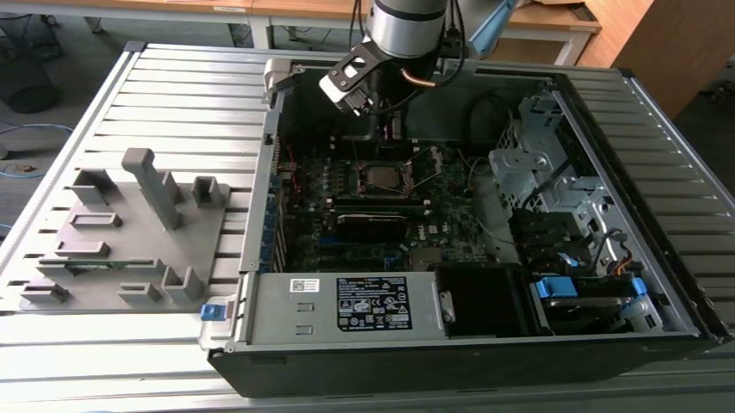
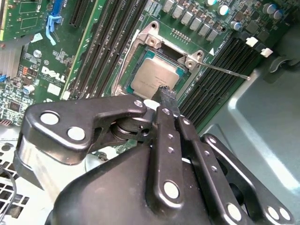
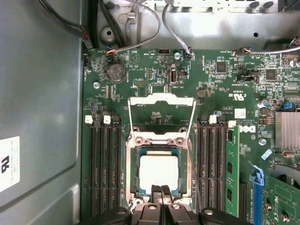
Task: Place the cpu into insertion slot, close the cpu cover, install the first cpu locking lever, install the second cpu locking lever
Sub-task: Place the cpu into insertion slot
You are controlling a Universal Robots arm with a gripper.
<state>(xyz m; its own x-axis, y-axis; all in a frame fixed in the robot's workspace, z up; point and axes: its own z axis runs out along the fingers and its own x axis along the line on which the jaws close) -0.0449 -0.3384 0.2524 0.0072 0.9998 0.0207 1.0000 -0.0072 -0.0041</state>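
Note:
The cpu (image 3: 159, 171) lies flat in the insertion slot (image 3: 132, 157), its pale metal face up; it also shows in the second wrist view (image 2: 152, 77) and the exterior view (image 1: 385, 176). The cpu cover (image 3: 161, 97) stands swung open away from the socket, with bare board visible through its cut-out. Two thin locking levers (image 3: 192, 117) are raised, and one sticks out over the memory slots (image 2: 225, 71). My gripper (image 3: 161, 188) is shut with nothing between its fingers. Its tips (image 2: 165, 93) hang over the cpu's near edge, and I cannot tell whether they touch. It reaches down into the case (image 1: 388, 129).
The open computer case (image 1: 643, 198) walls in the board. Black memory slots (image 3: 101, 168) flank the socket, with a green stick (image 3: 233, 164) in one. Cables (image 3: 140, 33) run along the case wall. A grey fixture (image 1: 126, 232) sits at the exterior view's left.

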